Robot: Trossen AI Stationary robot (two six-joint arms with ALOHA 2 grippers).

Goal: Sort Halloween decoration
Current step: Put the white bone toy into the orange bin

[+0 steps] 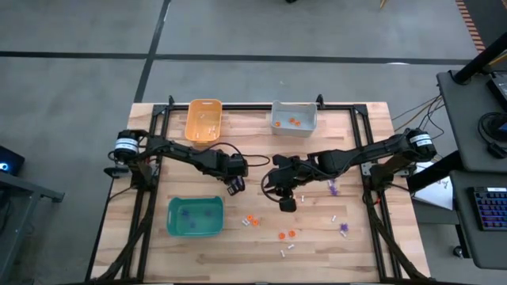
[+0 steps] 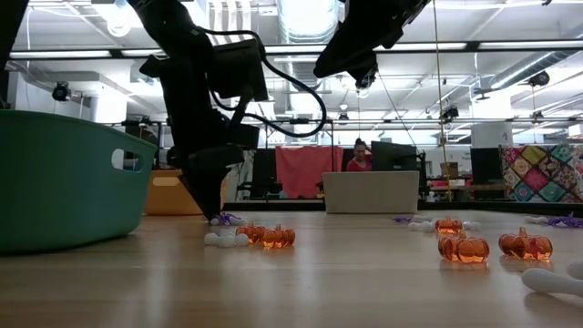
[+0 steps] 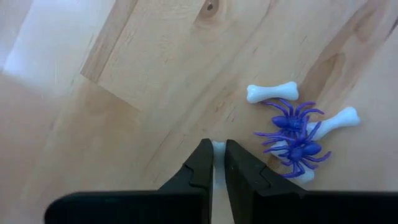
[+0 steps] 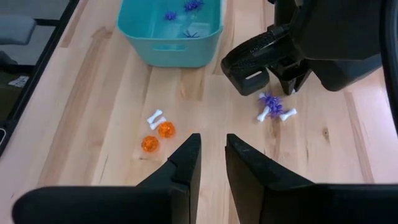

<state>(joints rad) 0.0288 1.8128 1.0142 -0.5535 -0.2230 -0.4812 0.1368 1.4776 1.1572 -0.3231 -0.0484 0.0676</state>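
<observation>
Teal plastic bin (image 1: 169, 218) as landmark, low on the left of the pale wooden desk (image 1: 356, 253), with a few purple spiders already in it. Straight beyond it, an orange-yellow plastic bin (image 1: 190, 119).

Just right of the teal bin, left gripper (image 3: 216, 155) down at the desk. Fingers closed to a sliver, pinching by the look of it a small white plastic bone (image 3: 217, 147). Touching that spot on the far side from the teal bin, a tangle of two purple plastic spiders (image 3: 292, 134) and more white bones (image 3: 272, 92).

Step in hand, judged: picking one white trinket out of the heap. Next move: lift straight up so the spiders' legs do not snag, then carry to the bin for white pieces, most likely the orange-yellow one, with white pieces already in it.

Further right of the teal bin, right gripper (image 4: 213, 149) held above the desk, fingers a narrow gap apart, holding nothing. Beyond it, a grey plastic bin (image 1: 294, 131) with orange pieces inside.

Further right again, orange translucent pumpkins (image 2: 273, 237), bones and spiders strewn loose on the boards.

Behind the desk, an open workshop: strip lights, monitors, a person seated (image 2: 360, 157), a patchwork quilt (image 2: 542, 173).
</observation>
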